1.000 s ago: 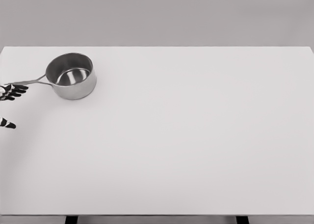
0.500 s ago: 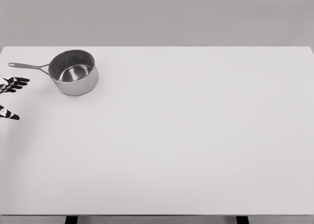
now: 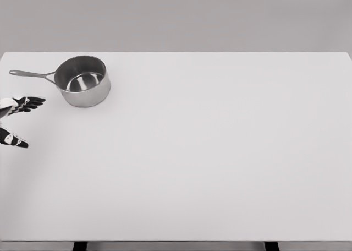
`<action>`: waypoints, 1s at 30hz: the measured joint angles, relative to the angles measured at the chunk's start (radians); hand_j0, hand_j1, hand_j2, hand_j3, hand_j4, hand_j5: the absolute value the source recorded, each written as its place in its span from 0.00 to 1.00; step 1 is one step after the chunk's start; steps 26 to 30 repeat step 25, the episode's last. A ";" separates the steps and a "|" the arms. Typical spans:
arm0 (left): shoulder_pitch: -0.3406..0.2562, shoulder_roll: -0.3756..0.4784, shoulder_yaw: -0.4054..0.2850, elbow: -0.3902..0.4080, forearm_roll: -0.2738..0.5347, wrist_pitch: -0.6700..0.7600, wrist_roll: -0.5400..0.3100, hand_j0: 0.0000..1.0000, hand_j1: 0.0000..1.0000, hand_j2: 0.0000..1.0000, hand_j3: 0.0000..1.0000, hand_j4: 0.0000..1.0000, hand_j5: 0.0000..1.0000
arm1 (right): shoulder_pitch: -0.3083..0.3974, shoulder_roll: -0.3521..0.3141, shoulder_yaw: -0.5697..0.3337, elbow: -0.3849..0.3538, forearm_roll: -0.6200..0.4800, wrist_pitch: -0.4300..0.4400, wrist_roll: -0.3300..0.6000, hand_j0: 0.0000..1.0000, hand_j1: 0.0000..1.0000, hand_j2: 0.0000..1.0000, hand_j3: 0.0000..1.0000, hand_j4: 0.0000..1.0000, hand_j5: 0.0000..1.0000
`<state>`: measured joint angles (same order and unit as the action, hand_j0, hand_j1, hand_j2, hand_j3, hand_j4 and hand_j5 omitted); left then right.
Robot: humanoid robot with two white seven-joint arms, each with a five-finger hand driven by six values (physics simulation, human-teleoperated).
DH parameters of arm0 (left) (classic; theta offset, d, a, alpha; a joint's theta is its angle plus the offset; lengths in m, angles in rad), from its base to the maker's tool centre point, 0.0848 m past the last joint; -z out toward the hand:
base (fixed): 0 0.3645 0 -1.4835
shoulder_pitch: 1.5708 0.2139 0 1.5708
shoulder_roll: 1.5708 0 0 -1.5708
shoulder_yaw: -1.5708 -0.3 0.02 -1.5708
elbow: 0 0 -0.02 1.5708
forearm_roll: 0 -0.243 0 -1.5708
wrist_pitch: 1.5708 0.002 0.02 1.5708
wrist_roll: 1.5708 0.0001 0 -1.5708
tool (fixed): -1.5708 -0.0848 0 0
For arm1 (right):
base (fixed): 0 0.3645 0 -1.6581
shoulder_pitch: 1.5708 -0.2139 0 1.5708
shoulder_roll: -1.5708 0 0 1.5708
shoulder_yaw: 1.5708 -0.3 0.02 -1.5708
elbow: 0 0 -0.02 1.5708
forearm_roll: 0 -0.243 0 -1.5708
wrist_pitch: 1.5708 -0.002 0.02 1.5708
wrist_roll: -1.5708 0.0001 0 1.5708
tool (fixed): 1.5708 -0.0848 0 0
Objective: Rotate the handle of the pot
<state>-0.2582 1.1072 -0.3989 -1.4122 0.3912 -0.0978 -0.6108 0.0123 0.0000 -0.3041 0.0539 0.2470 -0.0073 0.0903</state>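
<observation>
Pot (image 3: 83, 88) sits upper left, handle (image 3: 32, 74) pointing left. Left hand (image 3: 16, 119) below it is spread wide, holding nothing. A hard bump could slide the pot away.

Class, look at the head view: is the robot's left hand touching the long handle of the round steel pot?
No. The left hand hovers below the handle of the steel pot, with bare table between.

The left robot hand (image 3: 16, 119) is mostly cut off by the frame's left edge.

Left hand (image 3: 15, 119) open, fingers spread
</observation>
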 measured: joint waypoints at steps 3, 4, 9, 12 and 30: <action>0.112 0.009 0.067 -0.064 0.020 -0.077 0.000 1.00 1.00 1.00 1.00 1.00 1.00 | 0.000 0.000 0.000 0.000 0.000 0.000 0.000 1.00 1.00 1.00 1.00 1.00 1.00; 0.142 0.011 0.094 -0.085 0.028 -0.114 0.000 1.00 1.00 1.00 1.00 1.00 1.00 | 0.000 0.000 0.000 0.000 0.000 0.000 0.000 1.00 1.00 1.00 1.00 1.00 1.00; 0.257 0.012 0.228 -0.216 0.061 -0.338 0.000 1.00 1.00 1.00 1.00 1.00 1.00 | 0.000 0.000 0.000 0.000 0.000 0.000 0.000 1.00 1.00 1.00 1.00 1.00 1.00; 0.257 0.003 0.283 -0.301 0.081 -0.439 0.000 1.00 1.00 1.00 1.00 1.00 1.00 | 0.000 0.000 0.000 0.000 0.000 0.000 0.000 1.00 1.00 1.00 1.00 1.00 1.00; 0.203 -0.114 0.334 -0.389 0.091 -0.515 0.000 1.00 1.00 1.00 1.00 1.00 1.00 | 0.000 0.000 0.000 0.000 0.000 0.000 0.000 1.00 1.00 1.00 1.00 1.00 1.00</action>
